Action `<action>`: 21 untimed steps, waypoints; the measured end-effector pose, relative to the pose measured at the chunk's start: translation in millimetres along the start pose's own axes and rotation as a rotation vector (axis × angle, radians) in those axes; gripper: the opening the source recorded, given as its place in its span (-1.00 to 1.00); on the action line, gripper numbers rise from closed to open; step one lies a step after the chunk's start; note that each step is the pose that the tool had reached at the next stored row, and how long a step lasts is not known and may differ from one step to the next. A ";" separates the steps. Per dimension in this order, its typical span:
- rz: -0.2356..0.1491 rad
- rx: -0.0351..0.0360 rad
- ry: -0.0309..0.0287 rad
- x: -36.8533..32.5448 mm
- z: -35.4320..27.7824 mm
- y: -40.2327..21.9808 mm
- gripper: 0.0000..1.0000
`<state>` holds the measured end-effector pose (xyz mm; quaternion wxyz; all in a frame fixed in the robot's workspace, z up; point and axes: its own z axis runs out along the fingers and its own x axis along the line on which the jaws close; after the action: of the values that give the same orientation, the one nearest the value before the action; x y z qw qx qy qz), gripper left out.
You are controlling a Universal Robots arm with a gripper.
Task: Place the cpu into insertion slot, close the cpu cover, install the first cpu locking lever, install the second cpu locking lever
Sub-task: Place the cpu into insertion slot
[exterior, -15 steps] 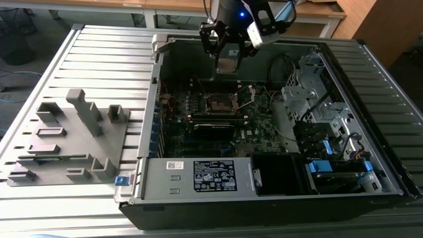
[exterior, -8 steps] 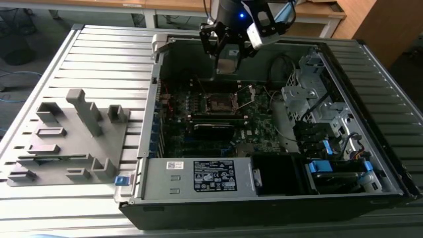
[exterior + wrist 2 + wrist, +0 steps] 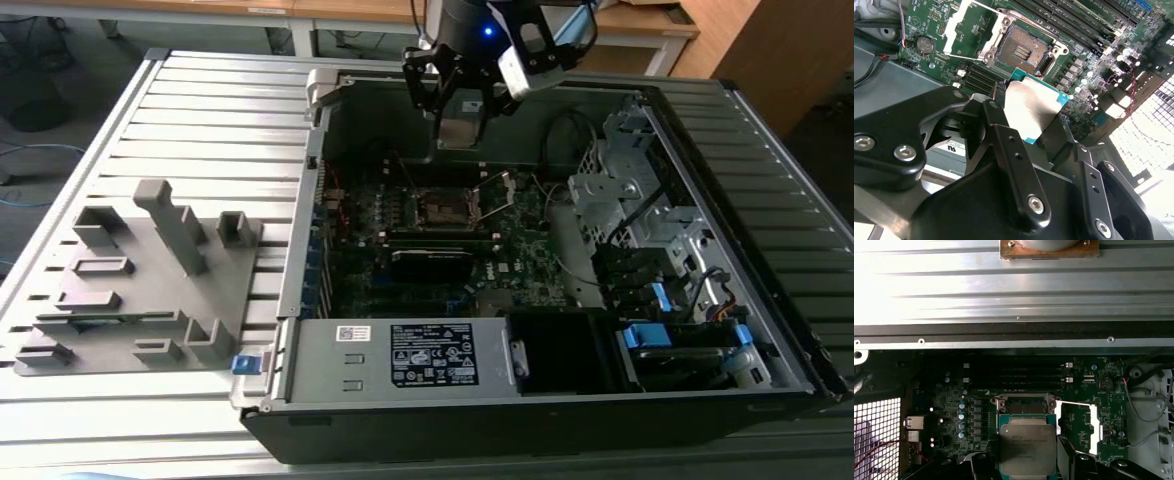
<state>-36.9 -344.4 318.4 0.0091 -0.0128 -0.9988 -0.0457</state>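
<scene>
Your arm [image 3: 470,25] points down, its gripper [image 3: 455,132] hanging above the insertion slot [image 3: 442,207], fingers [image 3: 1004,145] clamped on the cpu [image 3: 1031,107].

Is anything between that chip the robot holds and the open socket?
Nothing in the way. In the second wrist view, just the slot's metal rim and open space separate the cpu from the insertion slot; the cpu cover stands open.
</scene>
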 end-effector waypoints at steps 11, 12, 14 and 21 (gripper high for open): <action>0.000 0.0002 0.0001 -0.1 7.1 -0.7 0.07; 0.000 0.0000 0.0000 -0.1 7.3 -0.7 0.07; 0.000 0.0001 0.0001 -0.1 7.5 -0.7 0.07; 0.000 -0.0003 -0.0002 -0.2 11.5 -1.1 0.07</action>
<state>-36.9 -344.4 306.9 0.0090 -0.0128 -0.9988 -0.0458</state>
